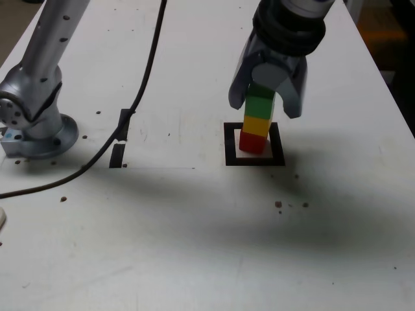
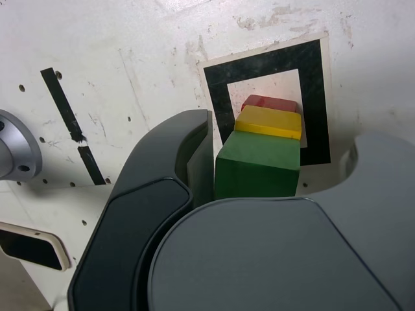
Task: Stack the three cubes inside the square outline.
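My jaws stand apart around the green cube, likely so I can back off without toppling it; it sits on yellow, above red, inside the square.

The red cube stood at the bottom of a stack within the square outline of thick black tape, the yellow cube on it and the green cube on top. The grey-and-black robot hand reached down around the green cube, its jaws apart; whether either touched the cube was hard to tell. A thin black cable curved across the white bench.
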